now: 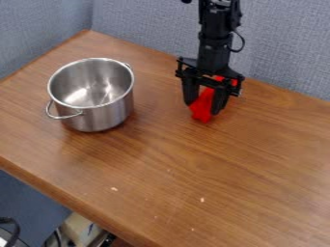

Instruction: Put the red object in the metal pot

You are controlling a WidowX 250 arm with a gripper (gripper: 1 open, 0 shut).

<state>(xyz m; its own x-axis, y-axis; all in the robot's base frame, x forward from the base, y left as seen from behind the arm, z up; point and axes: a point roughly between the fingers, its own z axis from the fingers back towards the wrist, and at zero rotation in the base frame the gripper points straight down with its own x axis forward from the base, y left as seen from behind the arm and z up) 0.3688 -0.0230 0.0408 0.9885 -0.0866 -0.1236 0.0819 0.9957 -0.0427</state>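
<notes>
The black gripper (206,96), pointing straight down, has its jaws clamped around the bright red irregular plastic object slanting over the wooden counter (154,164), well right of the empty shiny round steel pot (92,93).

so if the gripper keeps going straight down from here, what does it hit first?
The black gripper points down with the bright red irregular object between its fingers; the brown wooden table comes next, apparently right beneath.
</notes>
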